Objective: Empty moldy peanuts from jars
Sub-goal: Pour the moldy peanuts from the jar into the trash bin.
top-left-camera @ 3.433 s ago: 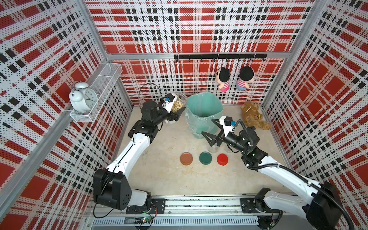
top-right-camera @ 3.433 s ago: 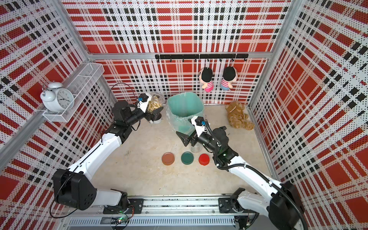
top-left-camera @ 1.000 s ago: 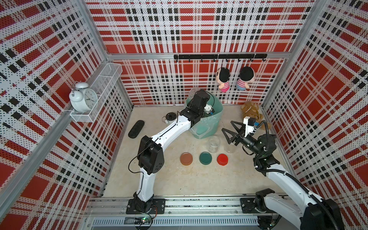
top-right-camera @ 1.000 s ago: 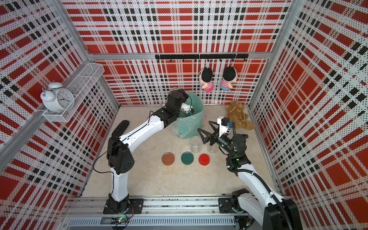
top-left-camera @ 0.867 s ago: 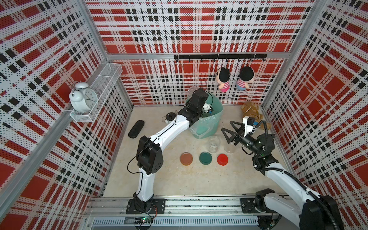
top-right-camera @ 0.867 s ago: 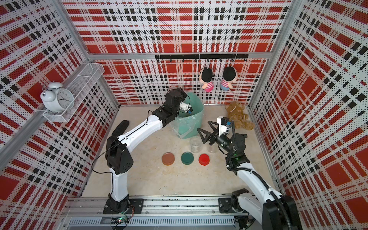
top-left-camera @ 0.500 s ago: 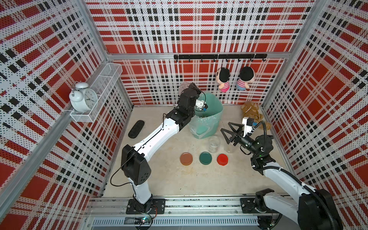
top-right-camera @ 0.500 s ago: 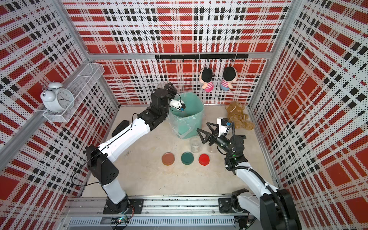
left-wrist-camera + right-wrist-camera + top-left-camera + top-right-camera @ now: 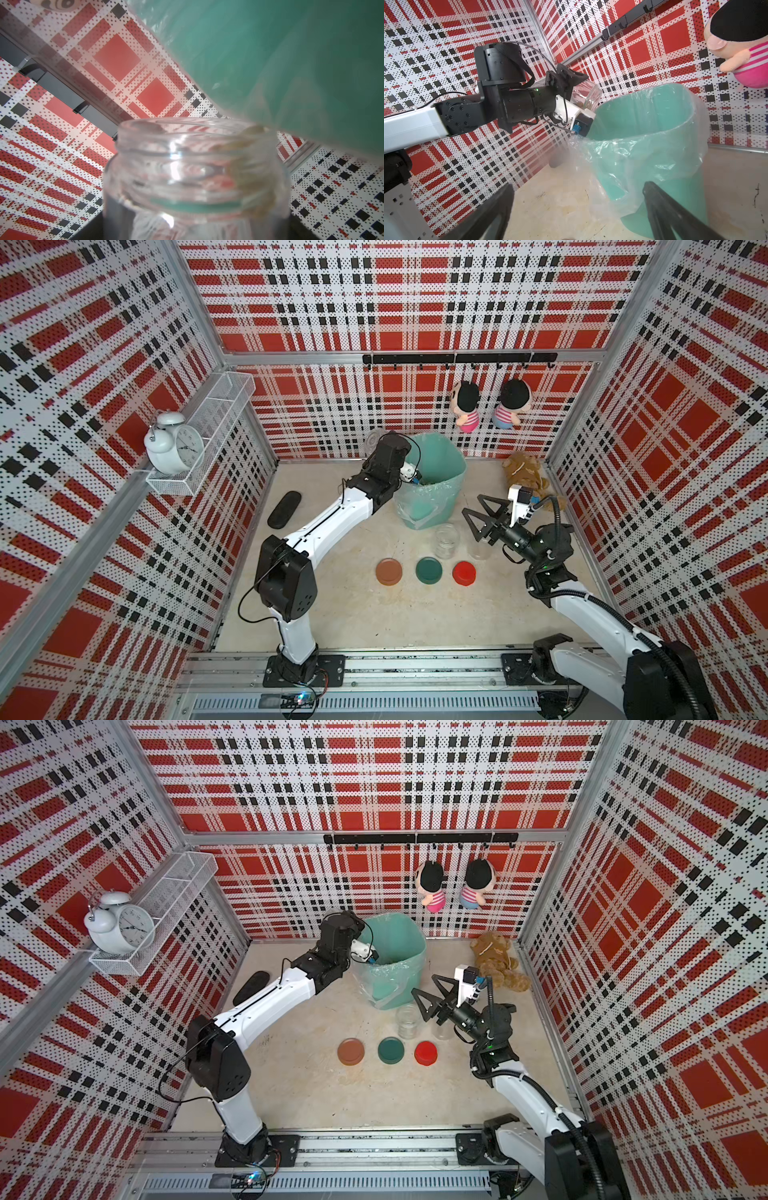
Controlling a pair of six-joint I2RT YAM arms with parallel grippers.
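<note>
Red, black and white plaid perforated walls [image 9: 415, 302] enclose a stained beige worktop [image 9: 374, 614]. At its far middle stands a tall teal plastic bin [image 9: 451, 485] lined with a clear plastic bag [image 9: 591, 158]. The left pincer [image 9: 572, 87] is clamped on a small lidless clear glass jar [image 9: 588, 96]. It holds the jar tilted at the bin's far left rim, mouth toward the opening, and a few pale tan lumpy peanuts [image 9: 249, 187] sit inside near the mouth. The right pincer [image 9: 471, 504] hangs just right of the bin with its fingers wide apart and nothing between them. Near it on the worktop stand an empty clear jar [image 9: 446, 541] and a second empty jar [image 9: 478, 549]. Nearer, in a row from left to right, lie a round terracotta brown lid [image 9: 389, 571], a dark green lid [image 9: 429, 570] and a bright red lid [image 9: 464, 573]. A white twin-bell alarm clock [image 9: 174, 443] sits in a white wire shelf [image 9: 208, 423] on the left wall. Two black-haired plush dolls [image 9: 465, 410] hang from a black hook rail [image 9: 457, 358] on the far wall. A brown plush bear [image 9: 523, 472] lies in the far right corner, and a black oblong object [image 9: 284, 509] lies at the left.
</note>
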